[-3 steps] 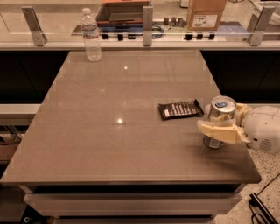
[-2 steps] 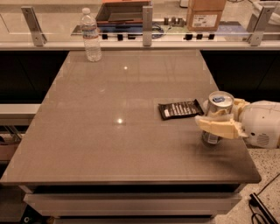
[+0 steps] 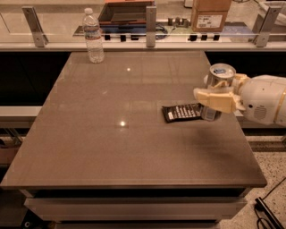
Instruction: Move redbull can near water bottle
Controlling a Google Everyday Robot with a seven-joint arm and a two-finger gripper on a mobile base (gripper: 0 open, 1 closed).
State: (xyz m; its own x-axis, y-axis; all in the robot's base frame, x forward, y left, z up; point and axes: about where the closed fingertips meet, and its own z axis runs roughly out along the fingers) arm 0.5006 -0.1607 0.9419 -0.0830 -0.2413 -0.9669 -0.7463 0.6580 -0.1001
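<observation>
The redbull can point(image 3: 220, 77), slim and silver with a blue tab top, is held upright in my gripper point(image 3: 212, 92) at the right side of the table. The cream fingers point(image 3: 215, 99) are shut around its middle, and its base hangs just above the table by the black wrapper. The white arm point(image 3: 263, 99) comes in from the right. The water bottle point(image 3: 93, 36), clear with a white cap and a pale label band, stands upright at the table's far left corner, far from the can.
A flat black snack wrapper point(image 3: 182, 112) lies just left of the can. The grey table point(image 3: 111, 161) ends at a rail with metal posts point(image 3: 151, 26) at the back. A cardboard box point(image 3: 210, 14) and a dark tray point(image 3: 125, 12) sit on the counter behind.
My gripper has lifted the can off the table and carried it up and a little toward the back. The bottle and the wrapper have not moved.
</observation>
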